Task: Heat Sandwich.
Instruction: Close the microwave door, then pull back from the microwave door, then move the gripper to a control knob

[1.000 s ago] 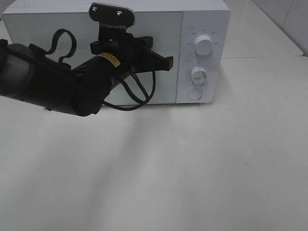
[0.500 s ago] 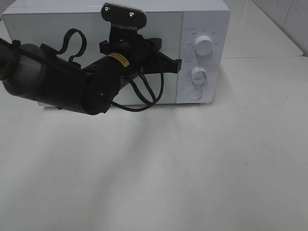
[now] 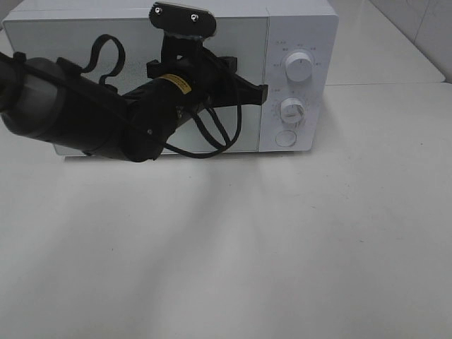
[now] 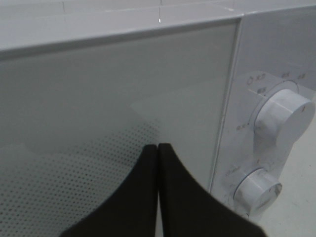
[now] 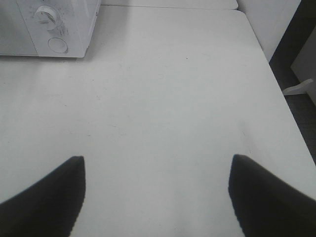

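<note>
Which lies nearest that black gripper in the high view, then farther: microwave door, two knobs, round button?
1. Microwave door, just behind the left gripper.
2. Lower knob and upper knob, to the gripper's right; too close to call.
3. Round button, below both knobs.

Glossy white microwave (image 3: 300, 21); dotted glass door (image 4: 98, 108); matt white table (image 3: 282, 247); smooth black left gripper (image 4: 158, 148)

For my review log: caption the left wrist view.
Shut left gripper faces the closed microwave door, near two dials.
</note>
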`<state>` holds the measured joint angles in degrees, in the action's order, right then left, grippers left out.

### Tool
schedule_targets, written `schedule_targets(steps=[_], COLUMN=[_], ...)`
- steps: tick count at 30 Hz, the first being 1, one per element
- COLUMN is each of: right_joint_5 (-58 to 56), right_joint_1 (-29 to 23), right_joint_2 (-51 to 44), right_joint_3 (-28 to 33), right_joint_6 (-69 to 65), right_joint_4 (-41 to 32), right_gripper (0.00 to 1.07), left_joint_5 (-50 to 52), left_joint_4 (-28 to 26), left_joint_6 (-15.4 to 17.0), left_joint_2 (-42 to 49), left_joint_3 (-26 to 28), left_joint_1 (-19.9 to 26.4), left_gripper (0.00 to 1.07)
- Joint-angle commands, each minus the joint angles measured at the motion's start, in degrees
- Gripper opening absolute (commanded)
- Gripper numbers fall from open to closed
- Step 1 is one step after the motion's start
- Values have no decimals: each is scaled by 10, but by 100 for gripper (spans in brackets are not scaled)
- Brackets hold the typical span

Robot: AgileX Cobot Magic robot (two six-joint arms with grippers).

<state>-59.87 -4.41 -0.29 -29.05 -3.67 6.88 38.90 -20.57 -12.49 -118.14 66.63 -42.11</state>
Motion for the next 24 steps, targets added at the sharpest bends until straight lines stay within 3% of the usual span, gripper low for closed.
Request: schedule_targets(steps=[1,6,13,14,15,16,18,19,20,21,24], right_joint_5=[6,6,6,6,6,6,6,6,6,6,6], right_joint_1=[5,5,5,5,5,5,5,5,5,5,5], right_joint_2=[-15,-15,-15,-15,-15,-15,-15,-15,-15,-15,-15], right_joint_3=[1,1,1,1,1,1,1,1,1,1,1], right_joint_6=[-2,-2,-2,-2,-2,-2,-2,-2,-2,-2,-2], right_joint_4=[0,0,0,0,0,0,0,0,0,0,0], right_gripper=[76,76,76,76,76,76,76,76,76,76,76], left_joint_5=[-39,-40,-92,-103,-123,-123,-150,-168,-168,-178,-195], left_joint_4=[-41,-41,-41,-41,-41,-41,-41,-45,-45,-45,-43], left_joint_6=[-27,-33,-32,-32,-32,-32,-32,-32,-32,-32,-46], left_joint_2=[26,47,127,136,154,154,171,187,187,194,209], left_joint_3=[-6,-42,-152,-164,-184,-184,-201,-214,-214,-220,-235], left_joint_1=[1,-2,-4,-4,-4,-4,-4,-4,-4,-4,-4], left_gripper=[0,0,2,7,25,25,56,92,92,106,103])
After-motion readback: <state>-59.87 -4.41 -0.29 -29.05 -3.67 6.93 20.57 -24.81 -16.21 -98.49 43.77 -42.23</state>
